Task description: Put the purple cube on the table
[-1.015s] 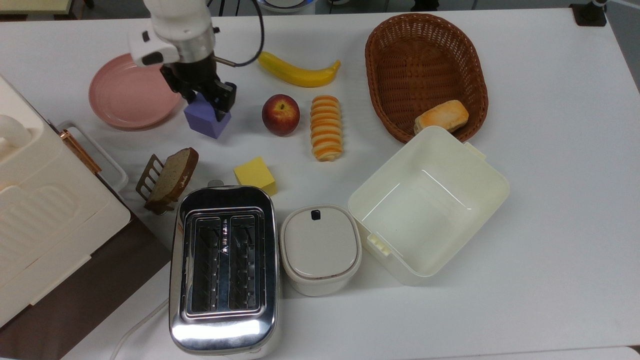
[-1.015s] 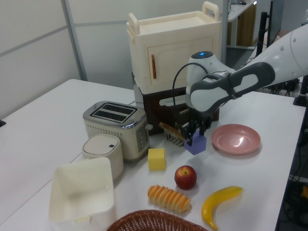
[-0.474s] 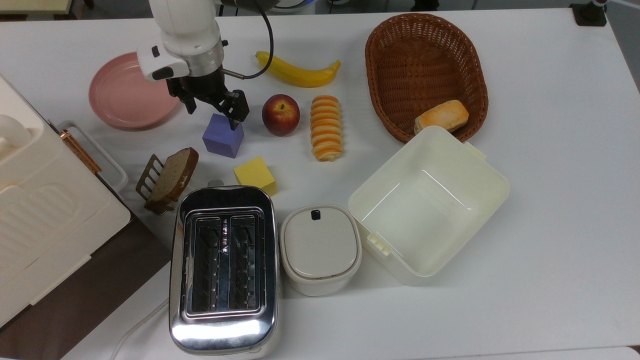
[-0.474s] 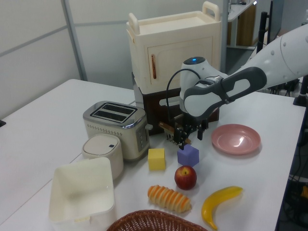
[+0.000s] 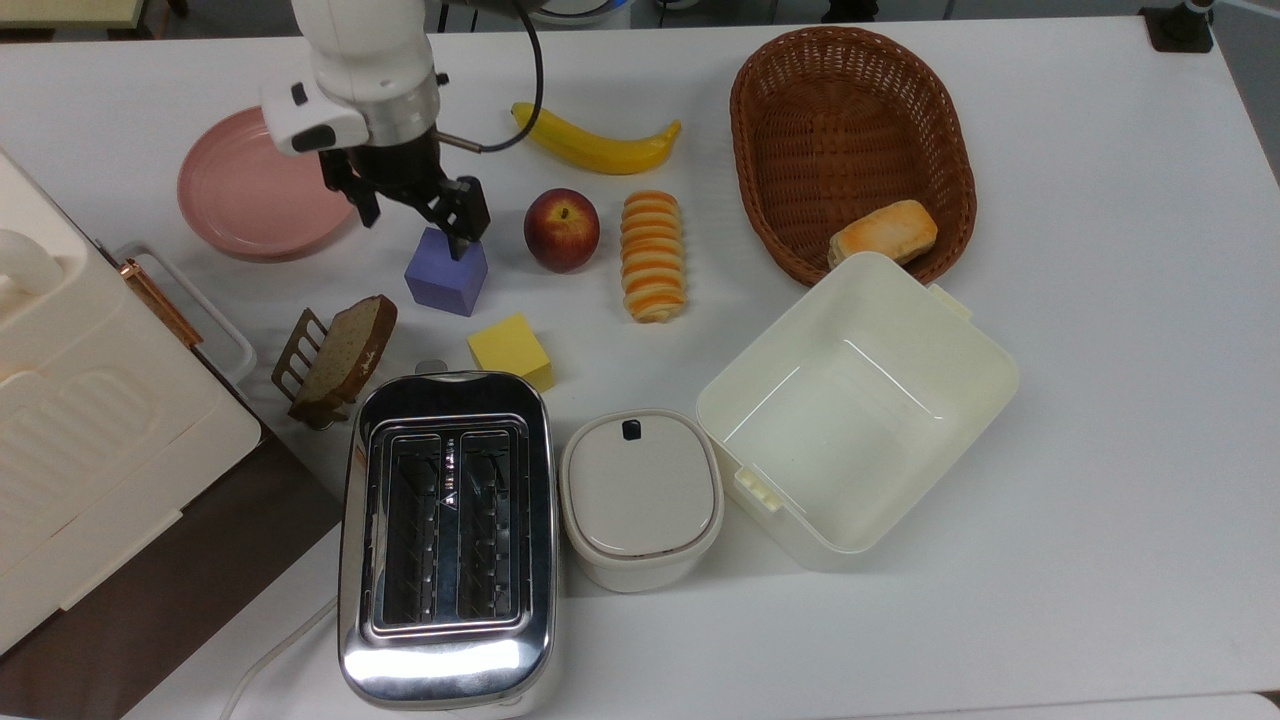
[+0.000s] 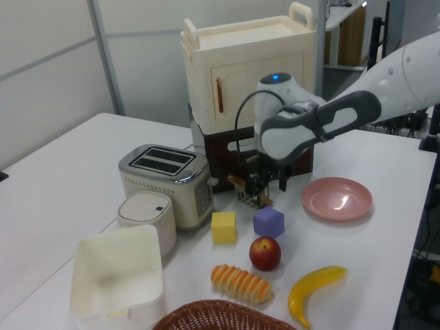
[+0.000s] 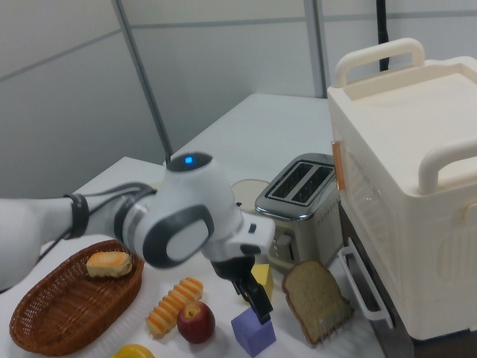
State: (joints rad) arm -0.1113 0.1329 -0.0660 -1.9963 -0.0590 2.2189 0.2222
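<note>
Cube: flat on the table, upper left of the top view, between plate and apple. Gripper: just above it, fingers spread, empty. Risk: one finger hangs over the cube's top edge; a sideways exit could clip and shove it. Room: yellow cube and toast rack near below; straight up is free.

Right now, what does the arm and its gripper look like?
White, rounded arm with grey joint bands and a small blue light on the wrist. A black cable loops alongside it. The gripper is black with two dark fingers, under a silver collar and a white block with black buttons.
</note>
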